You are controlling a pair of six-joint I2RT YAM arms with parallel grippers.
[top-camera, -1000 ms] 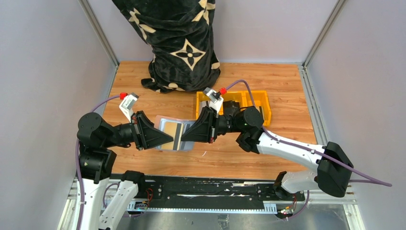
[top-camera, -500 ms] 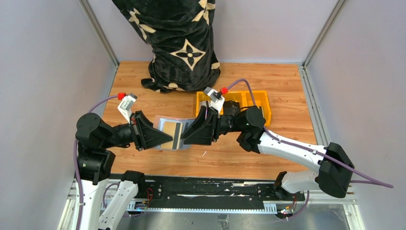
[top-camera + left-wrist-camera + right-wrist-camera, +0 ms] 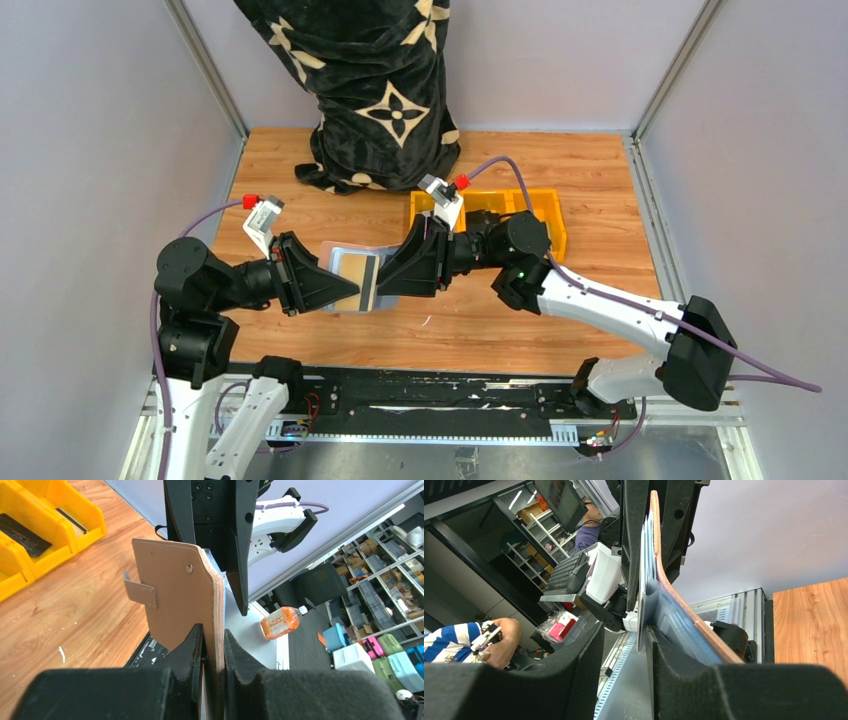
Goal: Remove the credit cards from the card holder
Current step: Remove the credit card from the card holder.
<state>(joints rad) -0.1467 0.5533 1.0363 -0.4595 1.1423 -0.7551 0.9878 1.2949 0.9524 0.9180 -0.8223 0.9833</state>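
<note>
The brown card holder [image 3: 340, 247] hangs open in the air between my two grippers, above the wooden table. A gold-tan credit card [image 3: 351, 268] with a dark stripe shows in it. My left gripper [image 3: 345, 291] is shut on the holder's brown cover [image 3: 180, 595], seen edge-on in the left wrist view with its small stud [image 3: 189, 568]. My right gripper [image 3: 383, 287] faces it from the right, jaws open. In the right wrist view a thin card edge [image 3: 642, 580] lies against one finger [image 3: 659, 660], and pale blue cards [image 3: 674, 622] sit inside the brown cover [image 3: 667, 580].
A yellow three-compartment bin [image 3: 547, 218] stands behind the right arm and holds a black flat item [image 3: 20, 530]. A black patterned cloth [image 3: 370, 90] hangs at the back of the table. The table's near edge lies just below the grippers.
My right gripper has risen a little. My left arm has shifted slightly left. The holder stays held.
</note>
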